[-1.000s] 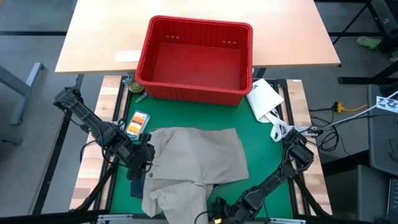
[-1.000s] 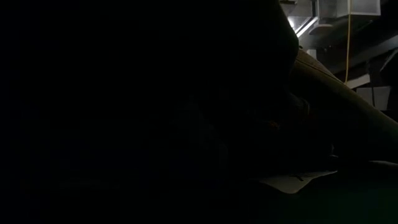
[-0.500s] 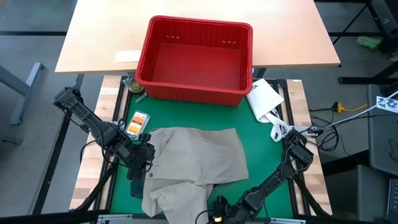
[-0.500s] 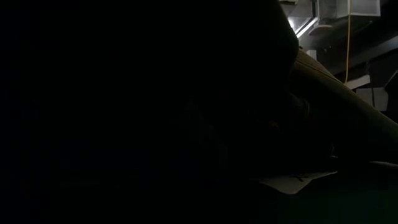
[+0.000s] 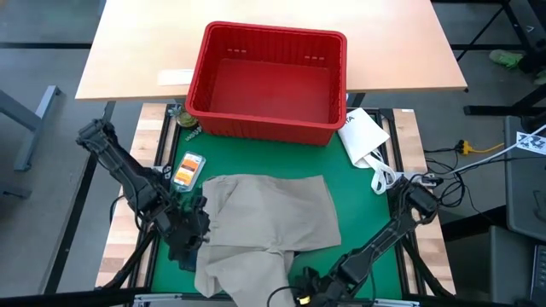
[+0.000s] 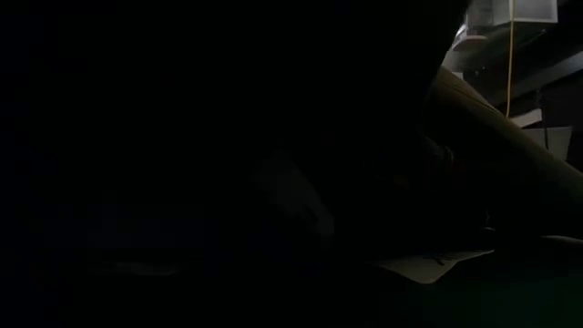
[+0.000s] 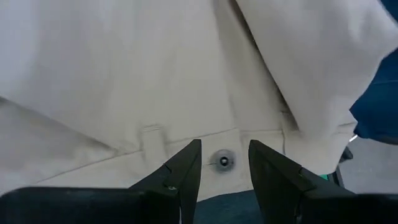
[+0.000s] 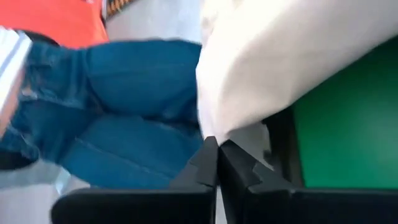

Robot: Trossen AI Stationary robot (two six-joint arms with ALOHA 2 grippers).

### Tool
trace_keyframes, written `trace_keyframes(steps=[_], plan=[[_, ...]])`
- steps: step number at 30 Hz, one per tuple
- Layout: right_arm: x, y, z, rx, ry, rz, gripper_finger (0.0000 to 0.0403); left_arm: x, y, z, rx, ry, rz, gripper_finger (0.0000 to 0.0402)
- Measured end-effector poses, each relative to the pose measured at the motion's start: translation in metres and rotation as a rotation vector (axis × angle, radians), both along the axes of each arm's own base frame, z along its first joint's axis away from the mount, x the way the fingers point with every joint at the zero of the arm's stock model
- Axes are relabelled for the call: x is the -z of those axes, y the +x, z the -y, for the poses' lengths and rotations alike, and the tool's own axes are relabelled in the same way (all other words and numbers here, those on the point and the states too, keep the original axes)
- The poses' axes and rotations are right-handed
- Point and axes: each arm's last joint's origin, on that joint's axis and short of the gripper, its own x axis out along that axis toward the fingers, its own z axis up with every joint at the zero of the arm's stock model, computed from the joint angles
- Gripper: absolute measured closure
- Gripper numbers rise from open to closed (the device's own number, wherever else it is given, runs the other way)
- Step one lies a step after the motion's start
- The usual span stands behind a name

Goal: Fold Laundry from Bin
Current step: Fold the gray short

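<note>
Tan khaki trousers lie spread on the green mat, with one leg folded toward the near edge. My left gripper is at their waist end, open, its fingers on either side of the waistband button. My right gripper is at the near edge, shut on the folded leg. Blue denim jeans show beyond it and under the trousers' waist. The red bin stands at the far end. The low view is dark. My left gripper has its fingertips over the khaki waistband; I cannot tell whether they touch the cloth. My right gripper pinches an edge of the khaki leg between its two fingers, right at their tips. The cloth rises away from the fingers. How many layers it holds does not show.
A white flat packet lies right of the bin, with a white cord beside it. A small orange-and-white packet lies left of the trousers. A light wooden table stands behind the bin. Bare green mat shows right of the trousers.
My left gripper has shifted a little toward the table's near edge along the trousers' waist end. The trousers lie as they did.
</note>
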Motion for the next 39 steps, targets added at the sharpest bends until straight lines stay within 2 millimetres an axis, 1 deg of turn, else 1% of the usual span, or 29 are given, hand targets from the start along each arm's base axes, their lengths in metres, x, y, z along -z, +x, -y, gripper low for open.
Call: trace_keyframes(steps=[5,7,11,15,20,22,26,32,35,39], plan=[[-0.030,-0.021,0.012,-0.071,-0.030,-0.112,0.0400,0.013,0.004,0.014,0.030,0.035,-0.034,0.0273],[-0.039,-0.033,0.020,-0.086,-0.056,-0.189,0.0398,0.020,0.006,0.018,0.037,0.054,-0.054,0.0273],[-0.049,-0.056,0.035,-0.084,-0.114,-0.378,0.0401,0.032,0.010,0.027,0.051,0.089,-0.087,0.0273],[-0.062,-0.078,0.052,-0.041,-0.186,-0.531,0.0399,0.042,0.014,0.034,0.063,0.112,-0.105,0.0273],[-0.061,-0.097,0.067,0.040,-0.303,-0.726,0.0401,0.052,0.018,0.040,0.065,0.130,-0.121,0.0273],[-0.061,-0.100,0.070,0.061,-0.337,-0.755,0.0400,0.055,0.020,0.042,0.064,0.132,-0.121,0.0273],[-0.060,-0.098,0.069,0.081,-0.365,-0.706,0.0389,0.056,0.021,0.042,0.067,0.130,-0.125,0.0273],[-0.060,-0.096,0.068,0.011,-0.378,-0.662,0.0367,0.056,0.021,0.043,0.064,0.119,-0.119,0.0273],[-0.060,-0.095,0.068,-0.007,-0.390,-0.654,0.0344,0.055,0.022,0.044,0.064,0.111,-0.112,0.0273],[-0.060,-0.095,0.068,-0.007,-0.394,-0.651,0.0296,0.055,0.022,0.045,0.066,0.103,-0.109,0.0273]])
